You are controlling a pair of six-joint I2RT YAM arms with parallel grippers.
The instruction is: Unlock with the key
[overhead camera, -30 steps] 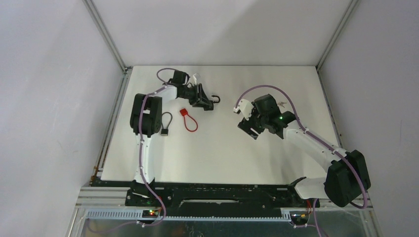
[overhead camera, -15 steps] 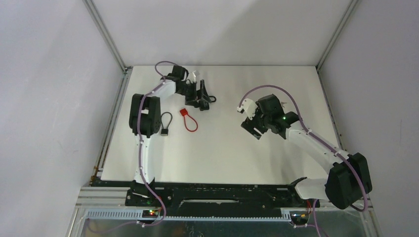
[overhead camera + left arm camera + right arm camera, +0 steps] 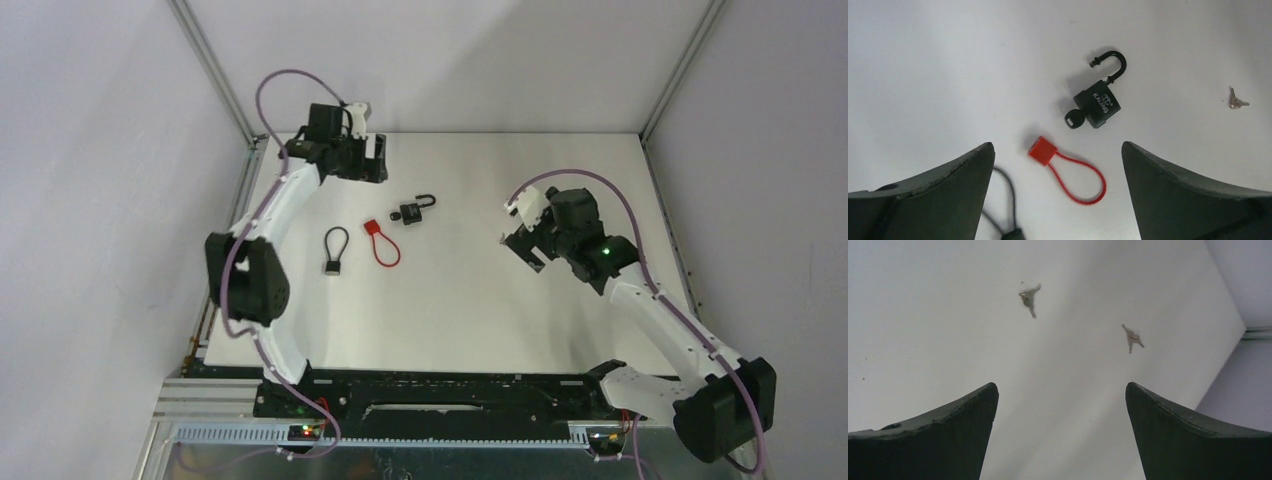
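Both empty, the left gripper (image 3: 1057, 145) and right gripper (image 3: 1062, 385) gape wide; the padlock (image 3: 1098, 102) lies sprung open beyond the left jaws, so I'd retreat without nudging it.

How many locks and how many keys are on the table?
Padlock: 1
Cable locks, red and black: 2
Loose keys: 2
Key stuck in the padlock: 1
Total: 6

Both arms are built w/ white links & black joint housings: left arm (image 3: 285, 200), right arm (image 3: 660, 315). A purple cable (image 3: 263, 92) is run along each. A green LED (image 3: 603, 250) is lit nr the right wrist. Dark, wedge-shaped fingers (image 3: 933, 200) are seen in wrist views.
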